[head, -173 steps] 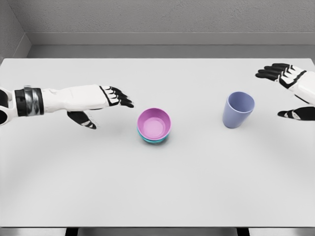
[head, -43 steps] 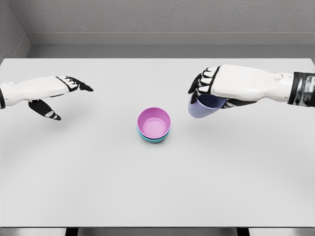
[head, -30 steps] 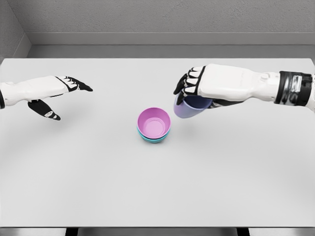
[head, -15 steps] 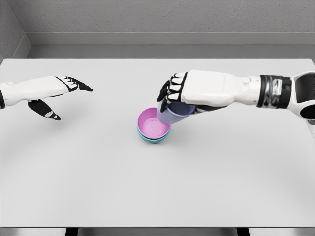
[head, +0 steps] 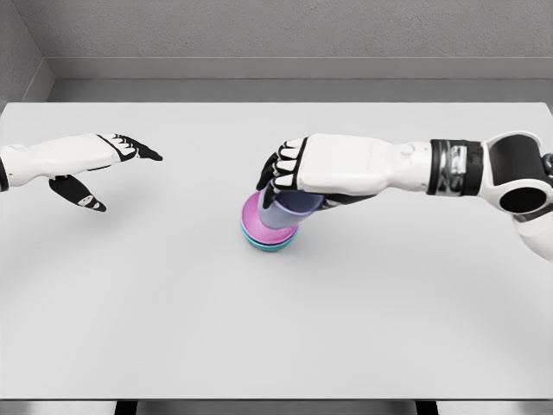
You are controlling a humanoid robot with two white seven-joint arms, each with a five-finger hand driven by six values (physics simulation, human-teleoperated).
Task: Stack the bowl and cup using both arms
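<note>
Reaching in from the right edge, the right hand (head: 289,177) grasps the lavender cup (head: 283,210) from above, its black-tipped fingers (head: 275,171) curled over the cup's rim and upper wall. The cup stands nearly upright, tilted slightly, with its lower part inside the pink bowl (head: 251,213), which is nested in a teal bowl (head: 263,243); only a thin teal band shows beneath the pink rim. Whether the cup's base touches the bowl's floor cannot be told, since the cup hides it. The two bowls sit near the middle of the white table (head: 276,328). The right forearm stretches level across the table's right half, a dark banded wrist joint and a rounded elbow housing showing near the picture's right edge. The left hand (head: 99,164) hovers well apart from the stack, over the table's left side, fingers extended and relaxed, thumb lowered beneath the palm, holding nothing. A grey wall (head: 276,35) rises behind the table's far edge.
</note>
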